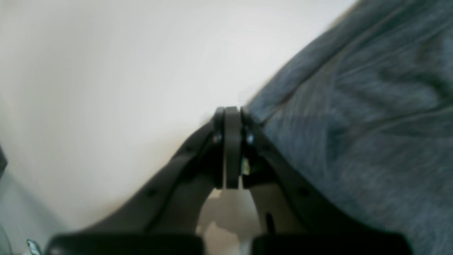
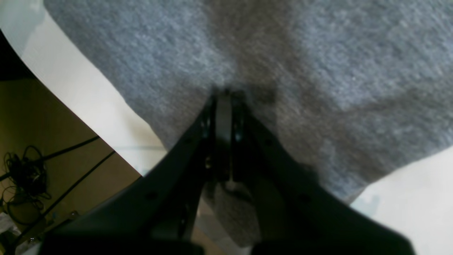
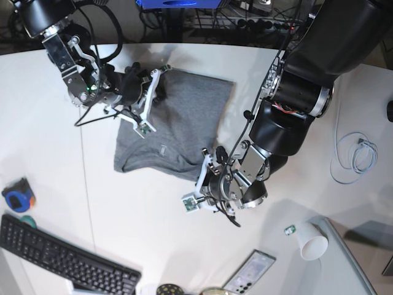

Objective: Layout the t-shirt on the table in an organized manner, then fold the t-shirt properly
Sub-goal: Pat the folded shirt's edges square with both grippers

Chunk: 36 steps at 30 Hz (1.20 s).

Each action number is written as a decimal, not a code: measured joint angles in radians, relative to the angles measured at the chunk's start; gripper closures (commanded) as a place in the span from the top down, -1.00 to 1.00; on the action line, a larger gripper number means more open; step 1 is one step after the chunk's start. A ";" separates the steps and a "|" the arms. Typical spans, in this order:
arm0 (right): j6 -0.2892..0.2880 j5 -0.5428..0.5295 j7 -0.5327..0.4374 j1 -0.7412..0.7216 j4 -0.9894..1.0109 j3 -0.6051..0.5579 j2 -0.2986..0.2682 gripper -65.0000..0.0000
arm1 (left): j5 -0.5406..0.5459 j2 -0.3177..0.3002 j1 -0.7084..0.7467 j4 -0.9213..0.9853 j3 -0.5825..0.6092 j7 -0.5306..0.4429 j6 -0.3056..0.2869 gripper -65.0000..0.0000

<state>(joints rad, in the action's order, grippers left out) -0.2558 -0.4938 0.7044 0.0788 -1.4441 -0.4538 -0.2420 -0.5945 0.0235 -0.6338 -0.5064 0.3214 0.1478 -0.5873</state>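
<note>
T-shirt: the heather-grey t-shirt [image 3: 174, 126] lies partly folded and rumpled on the white table [image 3: 123, 203], stretched between the two grippers.
Left gripper: the left gripper [image 1: 231, 115] has its jaws pressed together at the shirt's hem edge; the fabric runs off to its right and bare tabletop spreads to its left. Whether cloth is pinched between the tips cannot be told from the blurred wrist view.
Right gripper: the right gripper [image 2: 225, 95] is held above the table with its jaws drawn tight together, grey cloth puckering around the tips; fabric fills the space ahead and to both sides of it, and the curved table edge passes to its left.
Surroundings: a black keyboard [image 3: 61, 261], a white paper cup [image 3: 312, 242] and a coiled white cable [image 3: 359, 150] lie well apart from both grippers.
</note>
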 measured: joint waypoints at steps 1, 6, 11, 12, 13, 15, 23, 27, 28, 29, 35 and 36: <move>0.000 0.000 0.000 0.000 0.000 0.000 -0.001 -1.00 | 0.000 0.002 -0.001 0.000 0.000 -0.002 0.000 -1.00; 0.000 0.002 0.018 -0.005 -0.017 0.000 -0.001 -1.00 | -0.002 0.003 -0.013 -0.073 0.000 0.010 -0.003 -1.00; -0.001 0.011 0.023 -0.014 -0.108 0.002 -0.010 -1.00 | -0.001 -0.050 0.012 -0.276 -0.001 0.132 0.001 -1.00; -0.003 0.005 0.022 -0.013 -0.133 0.002 -0.018 -1.00 | 0.004 -0.072 0.039 -0.334 -0.002 0.157 0.005 -1.00; -0.003 0.005 0.024 -0.010 -0.158 0.002 -0.026 -1.00 | 0.006 -0.098 0.076 -0.405 -0.004 0.180 0.005 -1.00; -0.003 0.004 0.028 0.000 -0.204 0.018 -0.036 -1.00 | 0.000 -0.140 0.164 -0.538 -0.009 0.225 0.005 -1.00; -0.004 0.016 0.085 0.092 -0.246 0.250 -0.040 -1.00 | 0.072 -0.164 0.501 -0.801 -0.142 0.255 -0.011 -1.00; -0.004 0.000 0.091 0.130 -0.262 0.253 -0.029 -1.00 | 0.068 -0.171 0.597 -0.827 -0.141 0.253 -0.011 -1.00; -0.004 0.000 0.095 0.136 -0.262 0.254 -0.029 -1.00 | 0.068 -0.171 0.615 -0.827 -0.136 0.258 -0.012 -1.00; -0.003 0.003 0.101 0.138 -0.262 0.271 -0.027 -1.00 | 0.069 -0.170 0.633 -0.826 -0.135 0.257 -0.012 -1.00; 0.012 0.005 0.054 0.156 -0.263 0.382 -0.024 -1.00 | 0.072 -0.165 0.705 -0.863 -0.135 0.245 -0.003 -1.00; 0.012 0.004 0.055 0.161 -0.263 0.402 -0.021 -1.00 | 0.073 -0.165 0.723 -0.874 -0.135 0.241 0.002 -1.00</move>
<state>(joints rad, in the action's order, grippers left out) -0.2440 -0.4900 0.7589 0.2398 -1.7073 -0.0517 -0.2634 -0.5213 -0.1413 0.0887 -1.3800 0.1867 0.3889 -0.5854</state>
